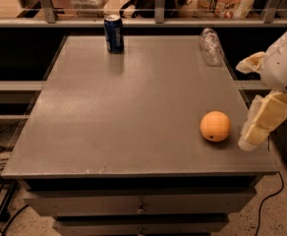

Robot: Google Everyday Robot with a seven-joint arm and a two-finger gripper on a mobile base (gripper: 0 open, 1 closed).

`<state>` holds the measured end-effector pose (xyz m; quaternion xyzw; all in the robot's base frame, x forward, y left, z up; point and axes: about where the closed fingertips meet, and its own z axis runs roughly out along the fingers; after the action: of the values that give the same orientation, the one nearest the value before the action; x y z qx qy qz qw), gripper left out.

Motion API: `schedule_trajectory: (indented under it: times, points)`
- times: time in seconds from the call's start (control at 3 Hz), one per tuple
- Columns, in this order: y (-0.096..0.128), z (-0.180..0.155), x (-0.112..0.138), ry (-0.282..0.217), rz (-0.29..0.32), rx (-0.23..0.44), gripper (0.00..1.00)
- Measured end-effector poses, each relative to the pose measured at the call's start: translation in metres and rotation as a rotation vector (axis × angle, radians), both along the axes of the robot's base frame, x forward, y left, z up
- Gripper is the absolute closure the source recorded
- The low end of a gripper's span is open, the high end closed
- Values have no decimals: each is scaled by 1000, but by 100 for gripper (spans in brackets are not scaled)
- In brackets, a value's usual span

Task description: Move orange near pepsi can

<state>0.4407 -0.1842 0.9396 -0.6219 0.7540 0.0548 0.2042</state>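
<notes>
You have the round, smooth orange fruit (215,126) resting near the front right of the grey table (133,112). The dark blue, silver-topped soda can (114,33) stands upright at the far left, well apart from it. The gripper (253,133) hangs just right of the fruit.
</notes>
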Motion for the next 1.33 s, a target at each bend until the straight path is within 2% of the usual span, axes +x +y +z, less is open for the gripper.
schedule_trajectory:
  times: [0.33, 0.67, 1.0, 1.33]
  points:
    - [20, -24, 1, 9, 23, 61, 0]
    - [34, -52, 3, 36, 35, 73, 0]
    - [39, -79, 9, 62, 29, 54, 0]
    - [38, -94, 12, 82, 17, 28, 18]
